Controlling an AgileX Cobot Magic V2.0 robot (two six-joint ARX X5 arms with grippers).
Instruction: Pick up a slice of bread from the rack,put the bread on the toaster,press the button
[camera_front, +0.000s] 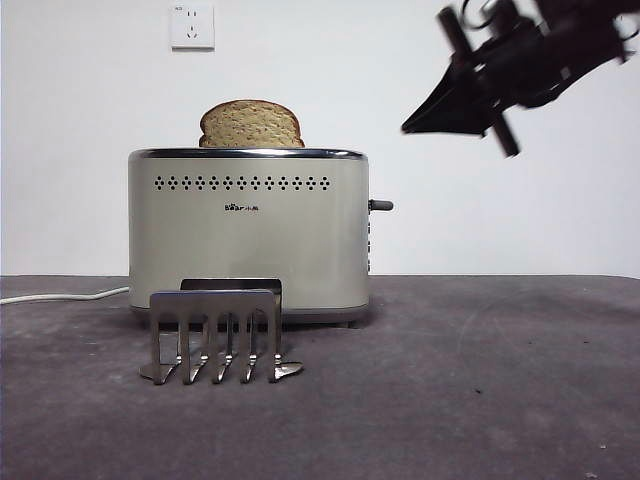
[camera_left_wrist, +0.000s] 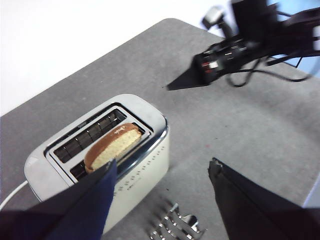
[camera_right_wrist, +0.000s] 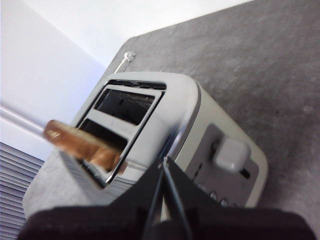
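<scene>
The rack (camera_front: 222, 335) stands bare just in front of the toaster (camera_front: 248, 232). The slice of bread (camera_front: 250, 125) sticks up from the toaster's slot (dome showing). The right gripper (camera_front: 418, 125), jaws together, hangs above the toaster's lever side. The left gripper (camera_left_wrist: 162, 175), jaws apart, hovers over the toaster.

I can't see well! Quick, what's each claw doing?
Left claw: open, holding nothing.
Right claw: closed, holding nothing, near the toaster.

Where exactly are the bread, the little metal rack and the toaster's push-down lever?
slice of bread (camera_front: 251, 124): front view, crumb face standing out of the toaster slot.
rack (camera_front: 214, 305): front view, flat top bar above its prongs.
toaster lever (camera_right_wrist: 231, 152): right wrist view, pale knob's top.
</scene>
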